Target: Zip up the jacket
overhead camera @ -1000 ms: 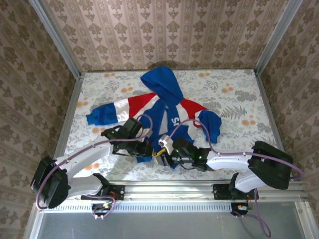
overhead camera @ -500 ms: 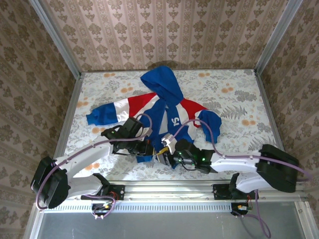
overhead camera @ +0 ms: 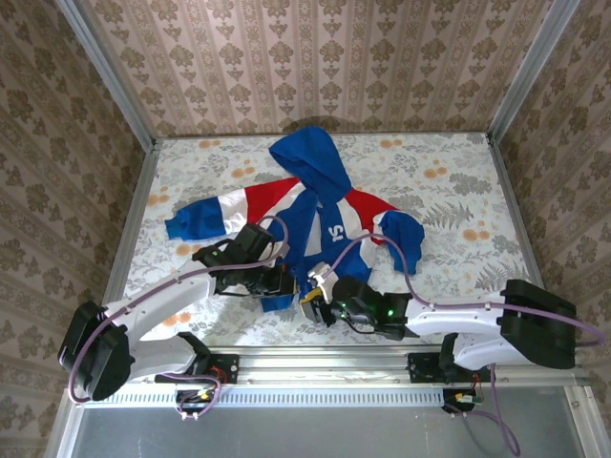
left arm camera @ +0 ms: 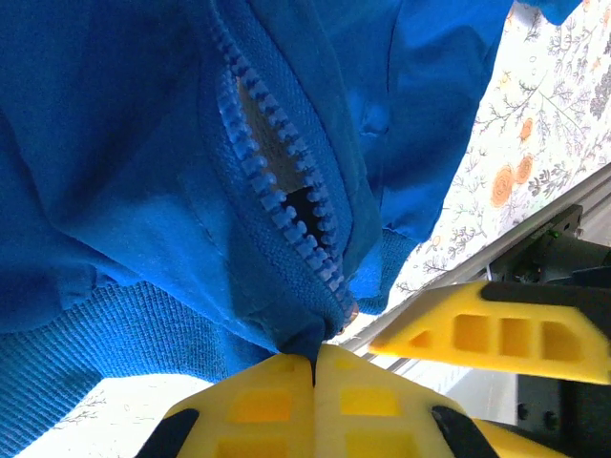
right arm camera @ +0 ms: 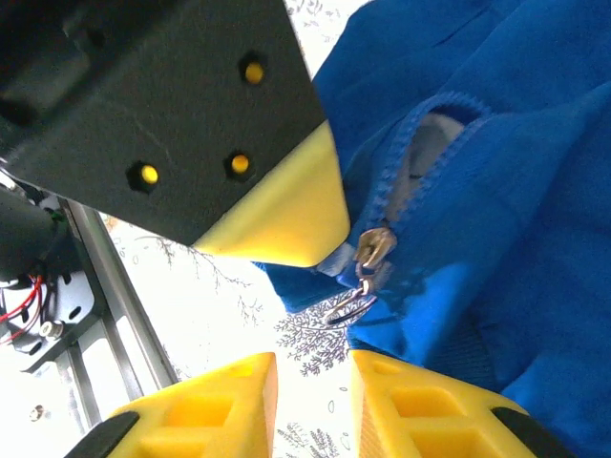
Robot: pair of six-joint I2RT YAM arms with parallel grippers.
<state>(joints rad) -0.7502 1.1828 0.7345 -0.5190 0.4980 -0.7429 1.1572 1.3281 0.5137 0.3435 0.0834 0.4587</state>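
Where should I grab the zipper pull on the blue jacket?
Probably pinch the small silver metal pull tab from the hem side: it hangs free past the slider, off the blue fabric jacket, pointing toward the open right gripper.

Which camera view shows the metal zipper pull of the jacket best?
The right wrist view: the zipper pull is close and sharp at the bottom of the jacket front. The left wrist view shows mainly the zipper teeth, with the pull barely visible at their lower end. In the top external view it is too small to tell.
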